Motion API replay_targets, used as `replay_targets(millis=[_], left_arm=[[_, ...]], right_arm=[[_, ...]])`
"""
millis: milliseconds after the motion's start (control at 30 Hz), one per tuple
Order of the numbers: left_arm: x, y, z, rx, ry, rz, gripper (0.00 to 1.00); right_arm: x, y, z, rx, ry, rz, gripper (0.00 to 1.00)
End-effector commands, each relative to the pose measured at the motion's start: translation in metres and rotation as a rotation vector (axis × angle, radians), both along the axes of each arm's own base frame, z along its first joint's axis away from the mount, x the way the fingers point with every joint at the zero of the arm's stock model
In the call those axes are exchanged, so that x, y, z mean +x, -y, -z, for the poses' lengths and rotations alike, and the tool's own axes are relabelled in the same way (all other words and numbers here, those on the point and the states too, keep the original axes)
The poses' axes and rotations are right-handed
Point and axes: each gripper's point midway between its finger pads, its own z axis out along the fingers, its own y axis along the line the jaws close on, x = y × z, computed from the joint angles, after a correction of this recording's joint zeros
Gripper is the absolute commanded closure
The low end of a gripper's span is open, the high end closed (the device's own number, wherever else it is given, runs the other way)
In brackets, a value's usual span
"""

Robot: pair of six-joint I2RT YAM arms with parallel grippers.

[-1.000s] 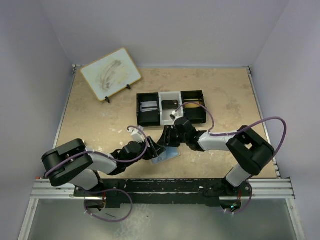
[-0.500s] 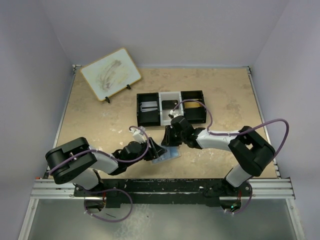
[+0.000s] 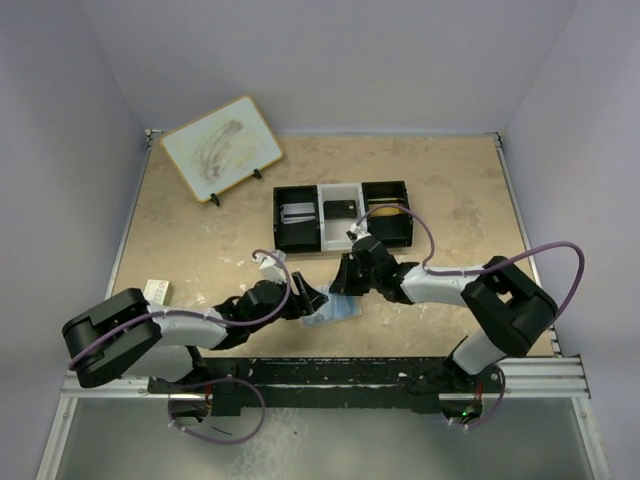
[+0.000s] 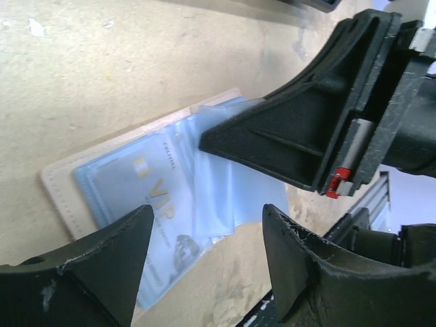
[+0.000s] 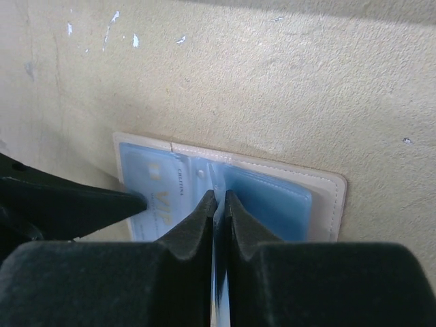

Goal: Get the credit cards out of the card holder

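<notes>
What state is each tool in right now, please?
Left tool: open, holding nothing, above the card holder.
Right tool: closed on a clear sleeve of the card holder.

Gold letters "VIP" stand on the pale-blue plastic card (image 4: pixel 146 197), which lies under a clear sleeve of the flat pale-blue folding card holder with a tan stitched edge (image 4: pixel 58 194). The right wrist view shows the same word, partly hidden. A smaller line of capitals beside it is too fine to read for certain
</notes>
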Motion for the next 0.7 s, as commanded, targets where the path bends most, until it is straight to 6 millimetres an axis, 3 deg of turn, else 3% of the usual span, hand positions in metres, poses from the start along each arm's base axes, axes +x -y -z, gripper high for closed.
replay_targets(millis=[0, 367, 533, 667], left_arm=[[0.006, -0.006, 0.004, 0.092, 0.019, -0.017, 0.36], [-0.002, 0.033, 0.017, 0.076, -0.025, 0.131, 0.37], [-0.006, 0.051, 0.008, 0.002, -0.016, 0.176, 0.37], [-0.007, 0.078, -0.011, -0.057, 0.014, 0.248, 0.39]], right_arm=[[-0.006, 0.002, 0.003, 0.073, -0.032, 0.006, 0.87], [-0.007, 0.017, 0.006, 0.233, -0.077, 0.050, 0.78], [-0.009, 0.019, 0.004, 0.251, -0.080, 0.044, 0.73], [-0.004, 0.021, -0.012, 0.256, -0.039, 0.050, 0.65]])
